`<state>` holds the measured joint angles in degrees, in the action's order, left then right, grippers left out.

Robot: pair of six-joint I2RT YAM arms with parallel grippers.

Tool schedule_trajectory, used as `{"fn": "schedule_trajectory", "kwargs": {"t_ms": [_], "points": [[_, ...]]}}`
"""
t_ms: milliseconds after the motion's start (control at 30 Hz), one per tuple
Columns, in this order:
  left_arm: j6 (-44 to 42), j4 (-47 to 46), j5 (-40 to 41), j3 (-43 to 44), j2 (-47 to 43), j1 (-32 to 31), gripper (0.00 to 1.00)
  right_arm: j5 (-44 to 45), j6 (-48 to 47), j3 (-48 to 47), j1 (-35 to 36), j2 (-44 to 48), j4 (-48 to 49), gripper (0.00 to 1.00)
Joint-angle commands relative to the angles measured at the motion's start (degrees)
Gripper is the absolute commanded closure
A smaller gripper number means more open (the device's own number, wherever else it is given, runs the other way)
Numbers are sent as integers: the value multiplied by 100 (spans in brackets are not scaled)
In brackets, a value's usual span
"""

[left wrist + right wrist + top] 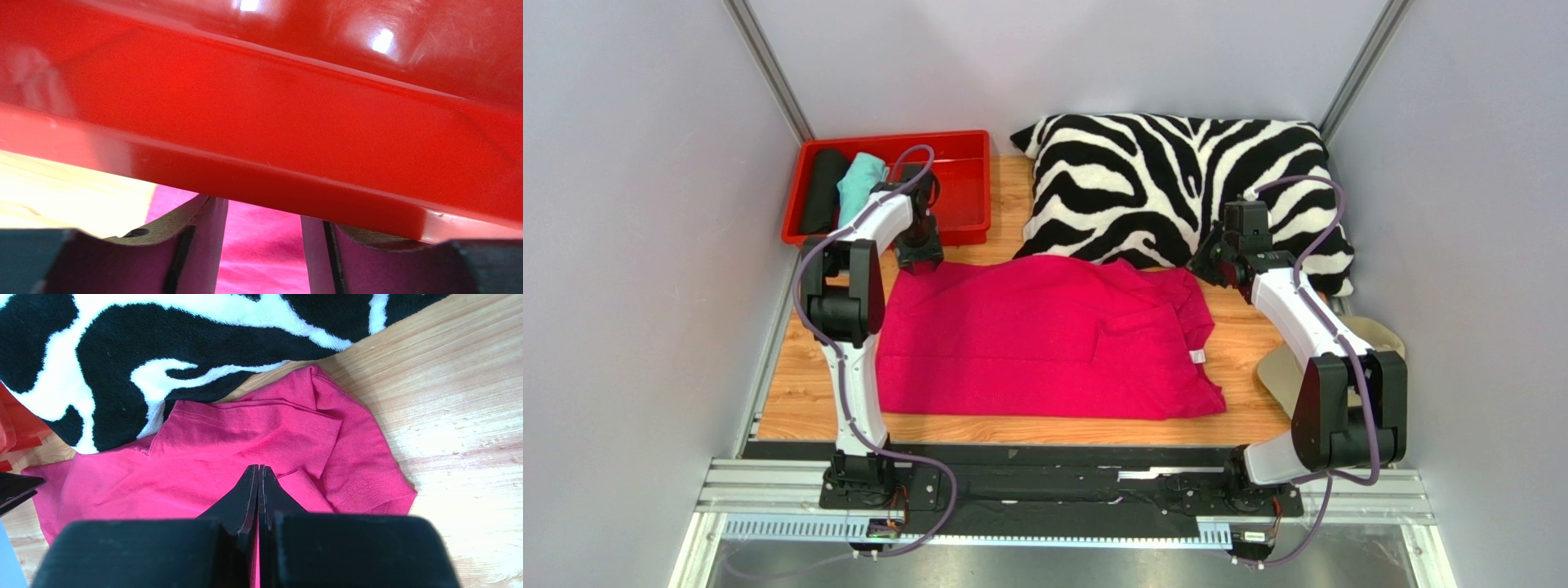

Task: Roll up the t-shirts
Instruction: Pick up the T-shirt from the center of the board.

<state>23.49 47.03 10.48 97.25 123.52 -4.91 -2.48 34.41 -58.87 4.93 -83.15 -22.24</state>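
Note:
A magenta-pink t-shirt (1051, 337) lies spread flat on the wooden table, its small white label (1196, 357) at the right edge. My left gripper (918, 251) hangs over the shirt's far left corner, right against the red tray's front rim. In the left wrist view this gripper (263, 211) is open, and pink cloth (264, 257) shows below between its fingers. My right gripper (1210, 260) is over the shirt's far right corner. In the right wrist view it (258, 467) is shut with nothing in it, above the crumpled sleeve (344, 447).
A red tray (959, 159) at the back left holds a black roll (824, 190) and a teal roll (859, 184). A zebra-striped pillow (1173, 184) lies along the back, touching the shirt's far edge. A beige cap (1284, 380) sits behind the right arm.

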Motion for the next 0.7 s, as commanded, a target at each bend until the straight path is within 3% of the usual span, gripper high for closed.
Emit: {"fn": "schedule_trajectory", "kwargs": {"t_ms": [0, 333, 533, 667], "points": [[525, -281, 59, -21, 111, 104, 47, -77, -75, 60, -18, 159, 273, 100], [631, -246, 191, -197, 58, 104, 71, -147, -31, 113, -18, 194, 264, 100], [727, -703, 156, -768, -451, 113, 71, -227, -75, 122, -18, 203, 299, 100], [1401, -1351, -37, -1392, -1293, 262, 66, -262, -58, 139, -18, 203, 326, 100]]}}
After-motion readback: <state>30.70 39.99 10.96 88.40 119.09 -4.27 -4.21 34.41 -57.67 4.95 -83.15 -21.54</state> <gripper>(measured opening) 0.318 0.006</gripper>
